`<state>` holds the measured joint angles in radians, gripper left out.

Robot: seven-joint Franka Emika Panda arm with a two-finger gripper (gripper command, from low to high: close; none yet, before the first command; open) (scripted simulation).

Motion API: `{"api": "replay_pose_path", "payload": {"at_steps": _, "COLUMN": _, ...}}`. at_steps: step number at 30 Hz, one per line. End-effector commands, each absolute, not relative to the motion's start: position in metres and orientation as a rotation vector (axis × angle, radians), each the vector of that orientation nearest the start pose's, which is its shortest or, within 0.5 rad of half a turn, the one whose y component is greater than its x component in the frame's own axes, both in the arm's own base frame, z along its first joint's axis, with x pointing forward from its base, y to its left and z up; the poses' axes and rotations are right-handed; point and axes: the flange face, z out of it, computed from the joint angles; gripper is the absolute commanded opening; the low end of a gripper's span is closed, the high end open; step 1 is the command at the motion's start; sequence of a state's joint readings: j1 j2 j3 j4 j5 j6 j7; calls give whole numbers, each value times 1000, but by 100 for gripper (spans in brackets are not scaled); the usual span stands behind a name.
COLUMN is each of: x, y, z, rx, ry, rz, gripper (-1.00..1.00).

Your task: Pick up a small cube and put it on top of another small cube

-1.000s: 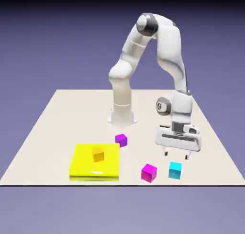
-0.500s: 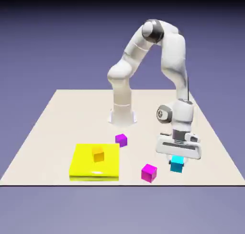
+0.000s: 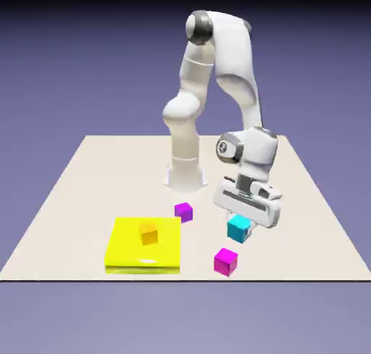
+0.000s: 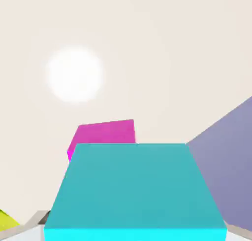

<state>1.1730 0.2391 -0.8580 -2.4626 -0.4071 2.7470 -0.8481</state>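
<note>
"Where was the cyan cube [image 3: 239, 229]?"
"Up off the table [image 3: 109, 179], above and near the magenta cube [image 3: 225, 262]."
"And the gripper [image 3: 240, 226]?"
"Pinching the cyan cube between its fingers."

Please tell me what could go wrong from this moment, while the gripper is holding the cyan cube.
The gripper holds the cyan cube turned at an angle, so it may land skewed and slide off the cube below.

In the hand view, the cyan cube hides part of the magenta cube, so lining up over that one could be misjudged.

Lowered too early, it might knock the magenta cube aside.
</note>
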Motion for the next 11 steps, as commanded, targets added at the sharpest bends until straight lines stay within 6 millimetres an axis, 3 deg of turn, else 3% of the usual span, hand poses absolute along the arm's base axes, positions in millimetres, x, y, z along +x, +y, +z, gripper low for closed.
{"api": "replay_pose_path", "payload": {"at_steps": 1, "x": 466, "y": 159, "z": 242, "rx": -2496, "ry": -2466, "rz": 4, "gripper": -100}}
{"api": "replay_pose_path", "payload": {"at_steps": 7, "x": 478, "y": 146, "z": 175, "rx": -2497, "ry": -2466, "rz": 4, "gripper": -100}}
{"api": "replay_pose_path", "payload": {"at_steps": 8, "x": 478, "y": 146, "z": 175, "rx": -2497, "ry": -2466, "rz": 4, "gripper": 100}}
{"api": "replay_pose_path", "payload": {"at_steps": 9, "x": 478, "y": 146, "z": 175, "rx": -2497, "ry": -2466, "rz": 4, "gripper": 100}}
{"api": "replay_pose_path", "payload": {"at_steps": 11, "x": 475, "y": 152, "z": 200, "rx": -2497, "ry": -2470, "rz": 2, "gripper": 100}}
